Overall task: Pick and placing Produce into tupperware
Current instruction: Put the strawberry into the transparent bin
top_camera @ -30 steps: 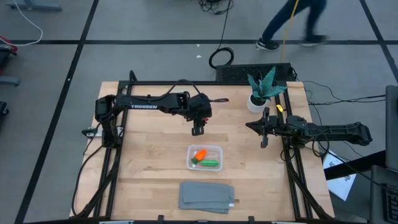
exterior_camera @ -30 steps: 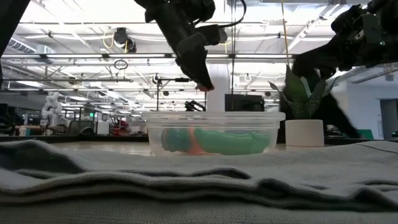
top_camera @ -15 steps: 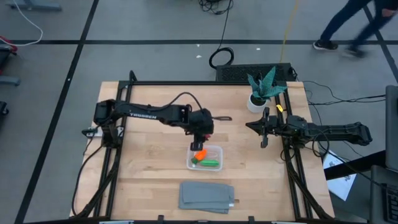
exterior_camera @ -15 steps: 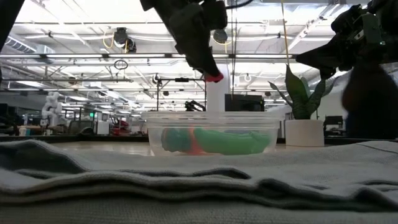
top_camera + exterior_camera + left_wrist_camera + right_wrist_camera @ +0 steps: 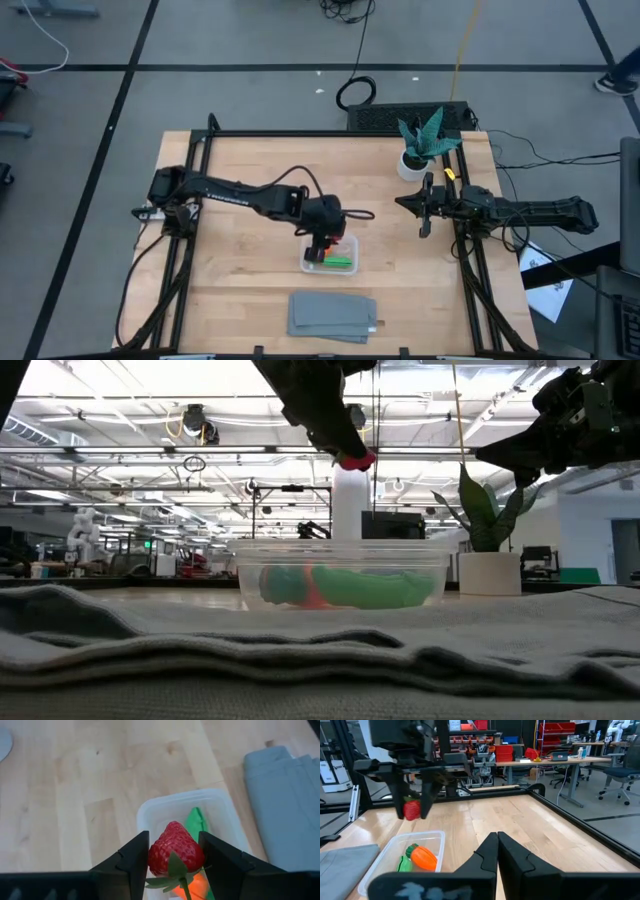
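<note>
Now left end effector [image 5: 174, 857] clamping strawberry [image 5: 175, 854] above tupperware [image 5: 150, 812], right end effector [image 5: 497, 846] clenched.

Light wood tabletop [image 5: 240, 260], visible grain, satin-ish sheen. Clear plastic tupperware [image 5: 155, 812], translucent, smooth w/ milky rim. Red strawberry [image 5: 175, 852]: pitted, glossy plastic look. Orange carrot [image 5: 422, 857] ribbed & shiny, green piece [image 5: 197, 820] smooth-ish, semi-matt. Grey cloth [image 5: 333, 316] soft knit, matt, folded. Left gripper [image 5: 174, 857] fingers [image 5: 131, 860] matt black plastic. White plant pot [image 5: 489, 573] smooth, matt.
</note>
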Controlling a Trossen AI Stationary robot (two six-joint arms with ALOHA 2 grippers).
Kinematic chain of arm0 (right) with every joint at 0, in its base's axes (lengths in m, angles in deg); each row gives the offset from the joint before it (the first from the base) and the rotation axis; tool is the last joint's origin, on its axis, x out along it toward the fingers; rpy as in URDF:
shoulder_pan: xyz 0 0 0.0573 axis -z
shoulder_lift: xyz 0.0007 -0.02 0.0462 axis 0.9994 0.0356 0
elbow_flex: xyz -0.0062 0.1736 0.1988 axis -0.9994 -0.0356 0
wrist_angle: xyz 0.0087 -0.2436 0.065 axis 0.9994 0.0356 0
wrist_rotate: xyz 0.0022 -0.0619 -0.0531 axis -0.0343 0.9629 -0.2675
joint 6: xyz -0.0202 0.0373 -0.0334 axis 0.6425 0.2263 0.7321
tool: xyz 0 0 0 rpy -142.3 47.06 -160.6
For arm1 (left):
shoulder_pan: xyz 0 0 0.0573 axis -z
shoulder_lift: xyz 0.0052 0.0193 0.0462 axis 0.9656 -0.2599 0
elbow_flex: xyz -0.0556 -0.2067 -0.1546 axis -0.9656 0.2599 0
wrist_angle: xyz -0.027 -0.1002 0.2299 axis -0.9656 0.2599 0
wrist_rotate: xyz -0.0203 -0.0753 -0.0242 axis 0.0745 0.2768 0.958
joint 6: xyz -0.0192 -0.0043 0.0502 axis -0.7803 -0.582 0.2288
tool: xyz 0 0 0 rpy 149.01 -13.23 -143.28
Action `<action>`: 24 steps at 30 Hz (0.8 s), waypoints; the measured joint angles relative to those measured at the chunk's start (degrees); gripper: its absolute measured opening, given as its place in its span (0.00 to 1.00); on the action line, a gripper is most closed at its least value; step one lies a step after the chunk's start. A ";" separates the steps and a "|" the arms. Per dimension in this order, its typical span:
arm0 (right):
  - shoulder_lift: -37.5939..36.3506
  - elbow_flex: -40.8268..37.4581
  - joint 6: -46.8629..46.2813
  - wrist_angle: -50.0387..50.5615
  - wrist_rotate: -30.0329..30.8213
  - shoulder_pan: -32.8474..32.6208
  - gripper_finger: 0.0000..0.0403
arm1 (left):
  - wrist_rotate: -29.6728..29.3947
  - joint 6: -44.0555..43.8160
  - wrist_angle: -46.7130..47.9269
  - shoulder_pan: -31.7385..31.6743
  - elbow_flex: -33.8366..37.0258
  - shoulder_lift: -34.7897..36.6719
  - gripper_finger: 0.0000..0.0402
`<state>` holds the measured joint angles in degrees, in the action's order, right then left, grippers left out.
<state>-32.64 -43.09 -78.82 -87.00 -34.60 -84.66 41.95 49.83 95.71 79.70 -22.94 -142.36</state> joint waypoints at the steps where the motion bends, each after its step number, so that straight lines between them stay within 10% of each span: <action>1: 0.00 0.00 0.00 0.00 0.00 0.01 0.00 | 0.01 0.00 -0.10 0.33 0.00 0.00 0.42; 24: 0.00 0.02 0.42 0.39 0.00 -0.01 0.00 | 0.27 3.64 -7.29 1.29 -0.02 -10.60 0.42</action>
<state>-32.64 -43.06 -78.40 -86.61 -34.60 -84.67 42.22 53.47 88.42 80.98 -22.96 -152.96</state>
